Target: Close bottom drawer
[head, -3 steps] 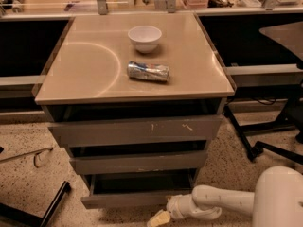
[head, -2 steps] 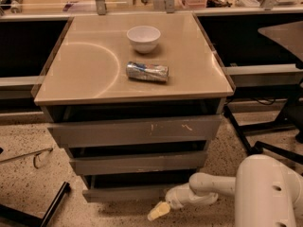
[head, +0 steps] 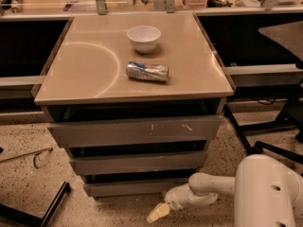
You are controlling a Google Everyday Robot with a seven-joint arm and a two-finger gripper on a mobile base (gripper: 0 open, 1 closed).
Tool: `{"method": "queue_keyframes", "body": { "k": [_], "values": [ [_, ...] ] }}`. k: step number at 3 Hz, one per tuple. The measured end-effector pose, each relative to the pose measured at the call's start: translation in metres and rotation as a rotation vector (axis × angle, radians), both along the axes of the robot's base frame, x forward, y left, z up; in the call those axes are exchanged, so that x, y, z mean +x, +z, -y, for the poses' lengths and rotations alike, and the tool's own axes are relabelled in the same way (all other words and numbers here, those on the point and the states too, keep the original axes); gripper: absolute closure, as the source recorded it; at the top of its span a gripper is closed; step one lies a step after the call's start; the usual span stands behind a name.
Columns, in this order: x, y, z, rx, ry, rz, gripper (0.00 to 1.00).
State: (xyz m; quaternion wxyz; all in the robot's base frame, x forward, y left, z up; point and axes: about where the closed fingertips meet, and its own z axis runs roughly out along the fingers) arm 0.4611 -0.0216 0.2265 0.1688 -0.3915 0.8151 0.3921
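The bottom drawer (head: pixel 130 188) is the narrowest of three grey handleless drawers under the beige cabinet top. Its plain flat front sticks out only a little, with a thin dark gap above it. My gripper (head: pixel 158 213) is at the end of the white arm (head: pixel 208 188), low over the floor, just below and in front of the drawer's right end. Its pale fingertip points down and to the left.
The medium drawer (head: pixel 137 163) and the widest drawer (head: pixel 137 131) with pale scratches sit above. A white bowl (head: pixel 143 38) and a lying can (head: pixel 147 72) rest on the cabinet top (head: pixel 85 74). Chair legs (head: pixel 255 141) stand right, a black bar (head: pixel 47 207) lies lower left.
The bottom drawer has slid in toward the cabinet. My arm has moved left and forward with it, and the gripper still sits low under the drawer's front.
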Motion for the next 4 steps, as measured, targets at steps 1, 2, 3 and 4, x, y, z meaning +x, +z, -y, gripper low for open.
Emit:
{"method": "queue_keyframes", "body": {
  "k": [1,2,3,4],
  "values": [
    [-0.010,0.018,0.011,-0.020,-0.029,0.027,0.00],
    [-0.034,0.057,0.035,-0.062,-0.093,0.086,0.00],
    [-0.053,0.115,0.071,-0.131,-0.185,0.155,0.00],
    [-0.079,0.170,0.092,-0.188,-0.231,0.207,0.00]
  ]
}}
